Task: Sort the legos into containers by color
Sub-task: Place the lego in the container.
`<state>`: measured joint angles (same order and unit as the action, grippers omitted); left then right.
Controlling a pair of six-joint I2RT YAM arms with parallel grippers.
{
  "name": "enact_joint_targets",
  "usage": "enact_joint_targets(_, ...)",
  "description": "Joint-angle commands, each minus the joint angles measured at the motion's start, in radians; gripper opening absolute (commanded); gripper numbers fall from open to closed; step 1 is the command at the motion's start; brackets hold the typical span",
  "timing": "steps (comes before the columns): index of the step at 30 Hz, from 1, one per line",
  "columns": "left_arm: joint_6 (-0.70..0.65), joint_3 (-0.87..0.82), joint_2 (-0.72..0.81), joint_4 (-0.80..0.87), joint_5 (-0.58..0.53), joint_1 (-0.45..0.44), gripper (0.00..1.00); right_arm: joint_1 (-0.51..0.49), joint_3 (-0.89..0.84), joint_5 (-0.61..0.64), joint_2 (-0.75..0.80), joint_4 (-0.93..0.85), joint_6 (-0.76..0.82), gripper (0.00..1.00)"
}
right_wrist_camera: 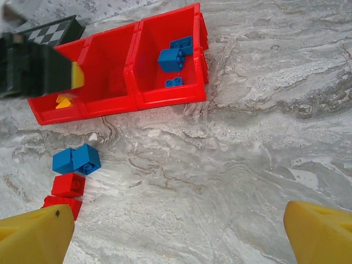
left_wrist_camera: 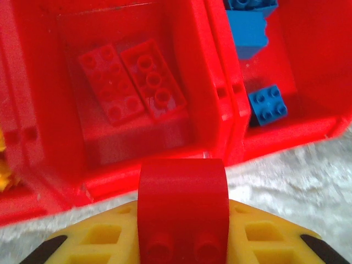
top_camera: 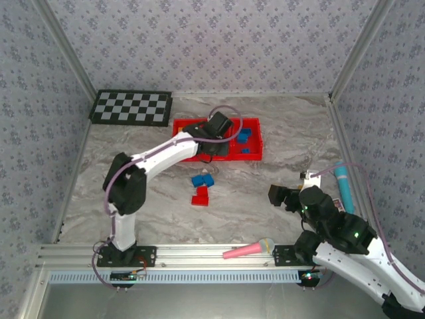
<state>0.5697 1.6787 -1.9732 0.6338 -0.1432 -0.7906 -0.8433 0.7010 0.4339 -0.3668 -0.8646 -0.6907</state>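
The left gripper (left_wrist_camera: 181, 245) is clenching a red plastic brick with a rounded top (left_wrist_camera: 181, 203) between its yellow fingers (left_wrist_camera: 99, 242). It is hanging over the shallow bright red plastic tray (top_camera: 259, 141) at the far side of the grey marbled tabletop (top_camera: 279, 169). In the left wrist view the held brick is sitting just in front of the tray's near wall, in line with the middle compartment (left_wrist_camera: 137, 137). Two flat red studded plates (left_wrist_camera: 132, 82) are lying there side by side and touching. The right compartment (left_wrist_camera: 313, 66) is holding blue bricks (left_wrist_camera: 267, 105) (three are showing in the right wrist view, the smallest nearest the front wall). Orange-yellow pieces (right_wrist_camera: 64, 102) are lying in the left compartment (right_wrist_camera: 49, 113).

The right gripper (right_wrist_camera: 176, 242) is standing wide open with nothing between its fingers. It is hovering over bare tabletop, well apart from the tray.

Between the tray and the arm bases, two loose blue bricks (top_camera: 202, 180) are lying against each other. Two loose red bricks (top_camera: 200, 197) are lying just beside them on the nearer side.

A black-and-white checkerboard (top_camera: 131, 107) is lying flat just left of the tray's far corner. A pink microphone-shaped toy (top_camera: 247, 250) is resting at the table's near edge, between the two arm bases. A pale blue stick-shaped toy (top_camera: 343, 186) is lying near the right wall, beside the right arm.
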Motion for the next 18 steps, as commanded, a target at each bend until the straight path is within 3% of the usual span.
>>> enact_joint_targets(1,-0.029,0.122,-0.085,0.040,-0.024,0.027,0.10,0.011,-0.015,-0.036,-0.004,0.008,0.015,1.00)
enact_joint_targets(8,-0.044,0.342,-0.247,0.119,-0.087,0.067,0.11,0.034,-0.048,-0.070,-0.016,0.033,0.025,1.00)
enact_joint_targets(18,-0.057,0.458,-0.338,0.124,-0.076,0.111,0.18,0.058,-0.048,-0.090,-0.017,0.027,0.044,1.00)
